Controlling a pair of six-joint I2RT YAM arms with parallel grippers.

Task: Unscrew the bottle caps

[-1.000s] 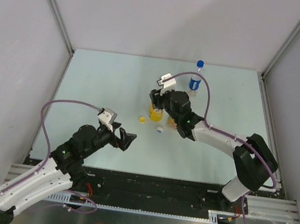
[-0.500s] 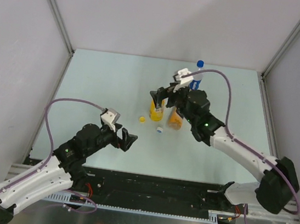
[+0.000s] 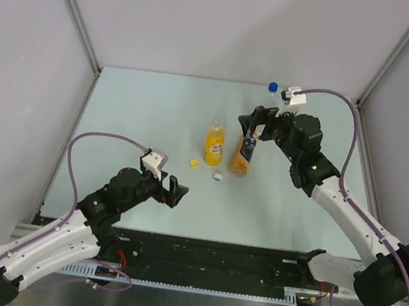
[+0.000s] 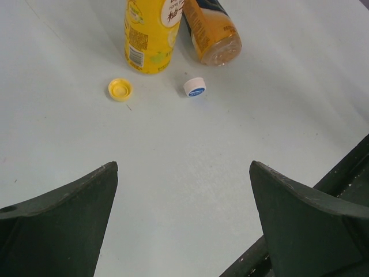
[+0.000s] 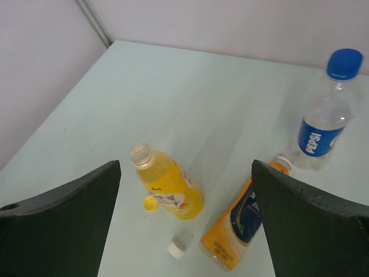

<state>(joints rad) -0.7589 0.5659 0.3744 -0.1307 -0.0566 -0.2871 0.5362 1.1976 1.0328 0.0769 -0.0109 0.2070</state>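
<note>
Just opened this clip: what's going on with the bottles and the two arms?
Two of the three caps are off. The yellow bottle and the orange bottle are open-mouthed, and the yellow cap and white cap lie loose on the table beside them. The clear bottle at the back has its blue cap on. The left gripper and right gripper are both open and empty. The right one hangs near the orange and clear bottles.

Left arm folded low at 7 o'clock; left gripper (image 3: 174,192) points toward 3 o'clock, jaws spread, holding nothing. Right arm stretched from 5 o'clock out to 1 o'clock; right gripper (image 3: 250,129) faces 9 o'clock, jaws apart, holding nothing.
</note>
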